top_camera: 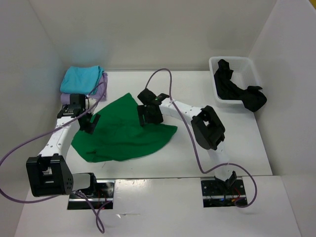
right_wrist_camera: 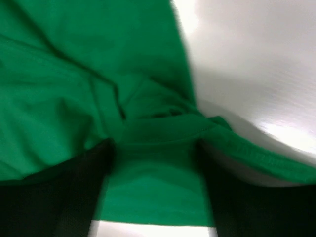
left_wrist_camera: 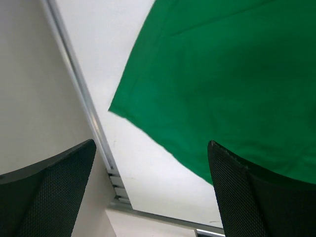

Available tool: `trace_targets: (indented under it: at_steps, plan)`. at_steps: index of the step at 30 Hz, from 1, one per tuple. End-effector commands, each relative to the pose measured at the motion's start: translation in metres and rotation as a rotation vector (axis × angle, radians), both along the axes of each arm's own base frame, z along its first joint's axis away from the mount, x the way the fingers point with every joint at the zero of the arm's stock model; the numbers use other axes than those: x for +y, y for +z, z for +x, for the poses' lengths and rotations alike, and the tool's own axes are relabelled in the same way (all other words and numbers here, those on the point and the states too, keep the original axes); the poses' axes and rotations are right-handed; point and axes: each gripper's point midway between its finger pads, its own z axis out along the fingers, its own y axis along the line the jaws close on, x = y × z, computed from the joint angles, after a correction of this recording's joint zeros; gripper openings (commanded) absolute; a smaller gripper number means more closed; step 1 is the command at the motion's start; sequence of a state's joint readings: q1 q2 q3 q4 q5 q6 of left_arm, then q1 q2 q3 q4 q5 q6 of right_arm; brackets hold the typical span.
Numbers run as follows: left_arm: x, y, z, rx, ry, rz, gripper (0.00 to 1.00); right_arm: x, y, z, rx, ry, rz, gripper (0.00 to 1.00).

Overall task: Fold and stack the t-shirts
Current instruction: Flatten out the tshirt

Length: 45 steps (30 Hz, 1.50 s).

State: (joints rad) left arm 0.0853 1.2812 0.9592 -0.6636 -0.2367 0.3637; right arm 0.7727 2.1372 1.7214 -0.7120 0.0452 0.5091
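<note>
The green t-shirt (top_camera: 123, 134) is sprawling unfolded mid-table (top_camera: 197, 94), so you are sitting about halfway: the turquoise shirt (top_camera: 81, 79) is lying folded on the lavender shirt (top_camera: 100, 92) far left, and the black shirt (top_camera: 237, 90) is waiting in the bin (top_camera: 232, 59). Your left tool (top_camera: 88, 123) is gaping empty; your right tool (top_camera: 150, 116) is straddling green cloth, jaws apart.

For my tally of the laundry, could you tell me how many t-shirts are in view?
4: turquoise shirt atop lavender shirt, far left; green shirt spread centrally; black shirt hanging out of the white bin, far right. Others may hide inside it.
</note>
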Motion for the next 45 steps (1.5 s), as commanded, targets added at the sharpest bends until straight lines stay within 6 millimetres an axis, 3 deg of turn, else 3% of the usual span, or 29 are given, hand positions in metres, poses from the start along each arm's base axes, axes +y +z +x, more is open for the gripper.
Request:
trace_targets:
  at_steps: [1,2,3,5,6,7,9,10,11,13,14,15,16,18,22,24,25,27,28,29,30,31,32,34,35,37,38,40,45]
  plan:
    - [0.031,0.009,0.004,-0.082,0.082,0.107,1.00,0.029,0.019,-0.006,-0.030,0.071,0.083,0.66]
    - [0.045,0.003,0.000,-0.063,0.104,0.122,1.00,0.029,0.018,-0.010,-0.021,0.078,0.093,0.55]
    - [0.050,-0.005,-0.006,-0.043,0.108,0.120,1.00,0.019,0.011,-0.020,0.000,0.077,0.072,0.33]
    - [0.063,-0.014,-0.013,-0.004,0.123,0.133,1.00,0.009,0.008,-0.032,0.023,0.081,0.062,0.14]
    - [0.065,-0.023,-0.018,0.018,0.132,0.116,1.00,-0.008,-0.004,-0.043,0.045,0.071,0.018,0.04]
    - [0.069,-0.032,-0.021,0.049,0.137,0.098,1.00,-0.017,0.012,-0.048,0.024,0.046,0.027,0.00]
    - [0.083,-0.048,-0.028,0.090,0.185,0.041,1.00,-0.050,0.008,-0.066,0.032,-0.042,-0.037,0.00]
    - [0.087,-0.055,-0.034,0.121,0.188,0.022,1.00,-0.063,0.031,-0.072,-0.001,-0.080,-0.023,0.00]
    - [0.095,-0.057,-0.037,0.129,0.210,0.008,1.00,-0.083,0.026,-0.083,0.000,-0.125,-0.068,0.00]
    - [0.090,-0.069,-0.040,0.184,0.182,-0.027,1.00,-0.103,0.046,-0.097,0.001,-0.208,-0.036,0.00]
    - [0.088,-0.072,-0.039,0.191,0.166,-0.038,1.00,-0.119,0.039,-0.105,0.031,-0.242,-0.048,0.03]
    - [0.084,-0.072,-0.034,0.187,0.142,-0.068,1.00,-0.122,0.040,-0.111,0.040,-0.250,-0.037,0.20]
    - [0.076,-0.072,-0.034,0.193,0.125,-0.107,1.00,-0.124,0.044,-0.115,0.040,-0.256,-0.017,0.71]
    - [0.053,-0.061,-0.018,0.152,0.036,-0.194,1.00,-0.127,0.039,-0.122,0.061,-0.251,-0.020,0.87]
    - [0.029,-0.036,0.006,0.062,-0.066,-0.286,1.00,-0.099,0.072,-0.092,-0.037,-0.218,0.078,0.89]
    - [0.015,-0.035,0.016,0.047,-0.111,-0.334,1.00,-0.085,0.082,-0.078,-0.089,-0.177,0.090,0.86]
    - [0.014,-0.043,0.018,0.071,-0.111,-0.354,1.00,-0.068,0.087,-0.065,-0.116,-0.154,0.111,0.84]
    - [0.008,-0.049,0.026,0.094,-0.123,-0.367,1.00,-0.054,0.084,-0.052,-0.122,-0.122,0.109,0.78]
    - [0.007,-0.064,0.024,0.138,-0.105,-0.391,1.00,-0.040,0.094,-0.043,-0.151,-0.086,0.119,0.76]
    - [0.010,-0.066,0.026,0.147,-0.100,-0.386,1.00,-0.033,0.072,-0.035,-0.124,-0.070,0.076,0.68]
    - [0.007,-0.068,0.029,0.154,-0.099,-0.392,1.00,-0.026,0.067,-0.033,-0.116,-0.047,0.058,0.64]
    - [0.008,-0.075,0.030,0.166,-0.096,-0.397,1.00,-0.011,0.076,-0.027,-0.141,-0.012,0.067,0.61]
    - [0.011,-0.074,0.033,0.157,-0.094,-0.381,1.00,-0.006,0.057,-0.028,-0.108,0.010,0.025,0.61]
    - [0.015,-0.077,0.034,0.159,-0.077,-0.365,1.00,0.016,0.060,-0.027,-0.135,0.059,0.029,0.61]
    - [0.017,-0.083,0.033,0.171,-0.071,-0.357,1.00,0.018,0.045,-0.025,-0.112,0.060,0.003,0.61]
    - [0.012,-0.085,0.033,0.171,-0.080,-0.384,1.00,0.032,0.037,-0.030,-0.103,0.097,0.000,0.61]
    - [0.010,-0.086,0.036,0.167,-0.087,-0.398,1.00,0.029,0.020,-0.032,-0.074,0.099,-0.033,0.61]
    - [0.005,-0.089,0.034,0.179,-0.093,-0.429,1.00,0.037,0.015,-0.033,-0.072,0.112,-0.035,0.61]
    - [-0.001,-0.092,0.040,0.176,-0.108,-0.469,1.00,0.033,-0.009,-0.036,-0.049,0.122,-0.099,0.59]
